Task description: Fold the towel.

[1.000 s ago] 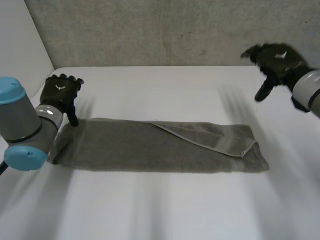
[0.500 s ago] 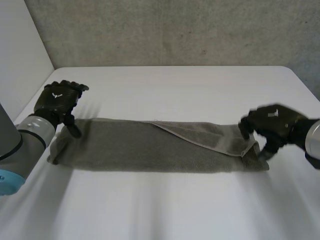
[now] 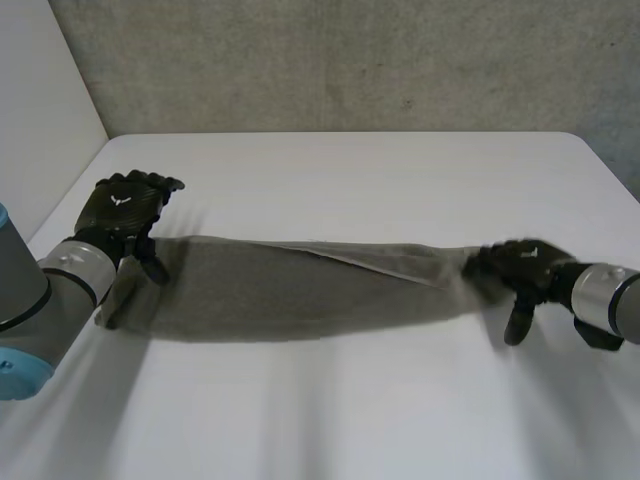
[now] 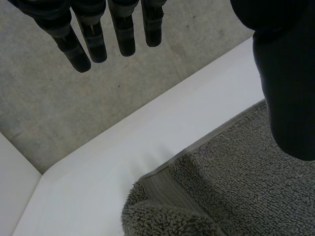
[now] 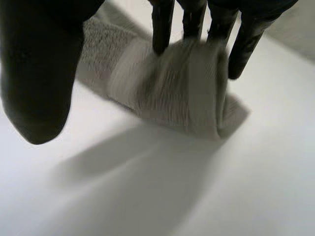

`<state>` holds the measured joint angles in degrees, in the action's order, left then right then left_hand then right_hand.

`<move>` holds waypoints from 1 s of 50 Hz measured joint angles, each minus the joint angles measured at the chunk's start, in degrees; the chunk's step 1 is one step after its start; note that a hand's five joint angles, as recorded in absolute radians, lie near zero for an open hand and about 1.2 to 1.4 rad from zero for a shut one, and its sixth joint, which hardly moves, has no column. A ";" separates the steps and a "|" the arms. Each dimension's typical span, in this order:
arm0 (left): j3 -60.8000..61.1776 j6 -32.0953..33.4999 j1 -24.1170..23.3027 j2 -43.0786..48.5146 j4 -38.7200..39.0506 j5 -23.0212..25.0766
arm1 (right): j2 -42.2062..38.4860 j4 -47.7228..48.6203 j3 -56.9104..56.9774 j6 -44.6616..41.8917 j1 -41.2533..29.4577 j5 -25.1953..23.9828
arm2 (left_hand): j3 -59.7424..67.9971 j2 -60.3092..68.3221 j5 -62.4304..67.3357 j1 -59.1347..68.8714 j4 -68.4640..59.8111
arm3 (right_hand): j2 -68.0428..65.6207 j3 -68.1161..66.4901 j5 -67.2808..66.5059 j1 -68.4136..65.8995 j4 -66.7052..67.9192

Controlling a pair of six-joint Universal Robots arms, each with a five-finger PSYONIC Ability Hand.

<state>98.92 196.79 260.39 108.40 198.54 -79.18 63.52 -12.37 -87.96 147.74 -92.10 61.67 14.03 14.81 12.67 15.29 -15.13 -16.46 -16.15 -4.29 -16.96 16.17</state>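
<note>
Across the white table (image 3: 330,400) lies the grey towel (image 3: 280,290), stretched long. The left hand (image 3: 125,205) hovers over its left end, fingers straight, holding nothing. The right hand (image 3: 525,265) lays straight fingers on the bunched right end.

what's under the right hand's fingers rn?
The towel's bunched end sits under the right hand's fingertips; the thumb hangs over bare table beside it. The table under the bunch is covered.

Left hand (image 3: 125,205) hangs near the tabletop's left edge, fingers straight; right hand (image 3: 520,268) near the right edge, likewise.
</note>
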 measured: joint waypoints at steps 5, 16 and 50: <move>0.23 0.00 -0.08 -0.01 0.30 -0.01 | 1.09 6.71 -0.45 6.15 0.06 0.62 | 0.00 0.00 0.00 0.00 0.00 | 2.19 2.33 0.78 3.62 -1.48; 0.65 0.00 -0.14 0.02 0.46 0.07 | 3.29 9.18 -2.71 8.53 0.55 0.73 | 0.00 0.00 0.00 0.00 0.00 | 2.19 2.33 0.78 3.66 -1.48; 2.05 0.00 0.00 -0.18 0.51 0.28 | 11.87 19.81 -22.00 -4.59 2.64 0.36 | 0.00 0.00 0.00 0.00 0.00 | -10.96 -11.56 -14.06 -10.75 11.52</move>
<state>100.97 196.79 260.39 108.22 199.05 -78.90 75.39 7.44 -109.96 143.15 -89.46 62.03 14.03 14.81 12.67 15.29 -15.13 -27.42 -27.71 -18.35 -27.71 27.69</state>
